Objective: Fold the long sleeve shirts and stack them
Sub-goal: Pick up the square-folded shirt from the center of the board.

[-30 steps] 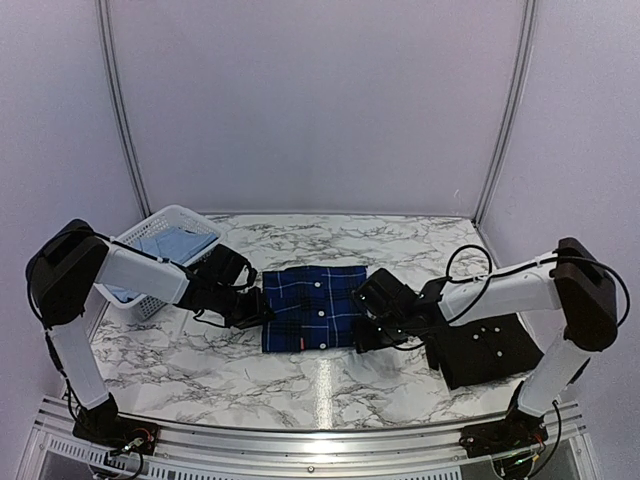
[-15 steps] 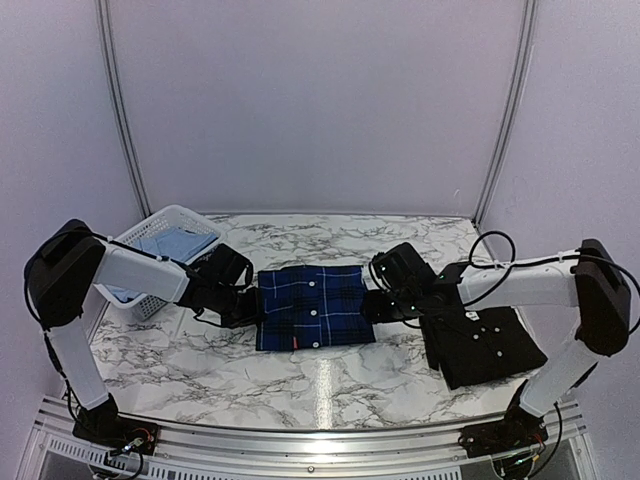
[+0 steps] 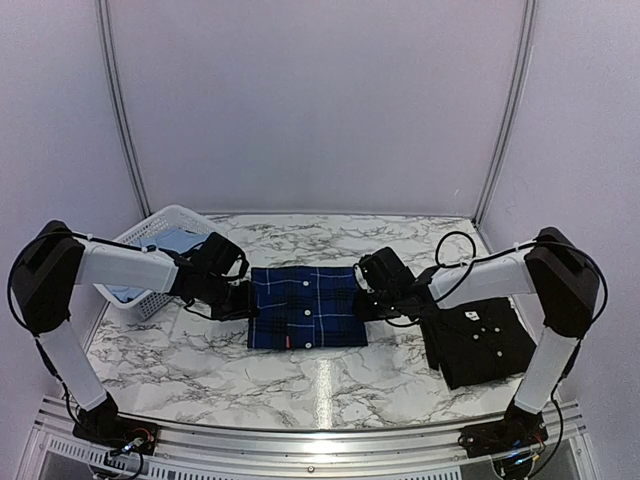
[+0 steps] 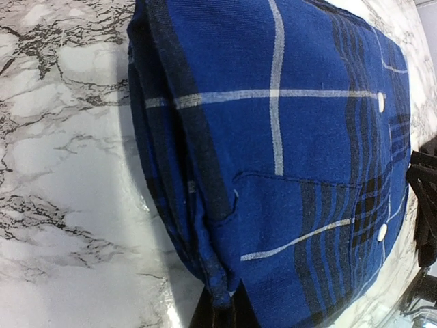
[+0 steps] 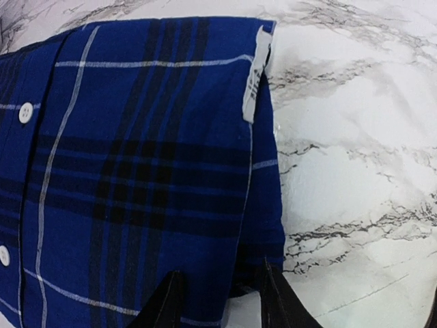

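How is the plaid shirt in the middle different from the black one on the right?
The plaid shirt is blue with white lines; the black shirt is plain. The plaid one lies square between the left pincer and right pincer; the black one lies angled, untouched. Both are folded flat on the table.
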You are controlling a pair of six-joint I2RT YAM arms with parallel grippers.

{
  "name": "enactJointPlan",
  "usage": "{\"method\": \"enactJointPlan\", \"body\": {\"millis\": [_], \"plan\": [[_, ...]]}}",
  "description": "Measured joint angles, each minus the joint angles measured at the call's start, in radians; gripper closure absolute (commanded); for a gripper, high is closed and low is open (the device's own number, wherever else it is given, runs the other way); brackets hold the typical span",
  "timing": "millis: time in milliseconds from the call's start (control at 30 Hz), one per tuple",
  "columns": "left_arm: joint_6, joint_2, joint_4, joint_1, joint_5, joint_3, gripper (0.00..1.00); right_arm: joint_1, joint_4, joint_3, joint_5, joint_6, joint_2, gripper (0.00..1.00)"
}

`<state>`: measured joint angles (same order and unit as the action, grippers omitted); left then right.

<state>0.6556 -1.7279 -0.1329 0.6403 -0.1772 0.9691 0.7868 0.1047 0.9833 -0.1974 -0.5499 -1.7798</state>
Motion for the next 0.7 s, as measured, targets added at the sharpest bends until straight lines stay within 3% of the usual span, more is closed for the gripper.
{"method": "enactJointPlan", "body": {"millis": [100,400,700], "plan": [[-0.012,0.012,-0.022,-0.004,-0.001,0.000,1.00,0.000,-0.020,0.014,-0.015,0.000,-0.022,0.67],[-0.021,0.035,-0.055,-0.015,-0.003,0.001,1.00,0.000,-0.069,0.014,-0.008,-0.021,-0.082,0.90],[-0.040,0.090,-0.117,-0.033,-0.005,0.051,1.00,0.035,-0.095,0.032,0.013,-0.056,-0.111,0.94]]}}
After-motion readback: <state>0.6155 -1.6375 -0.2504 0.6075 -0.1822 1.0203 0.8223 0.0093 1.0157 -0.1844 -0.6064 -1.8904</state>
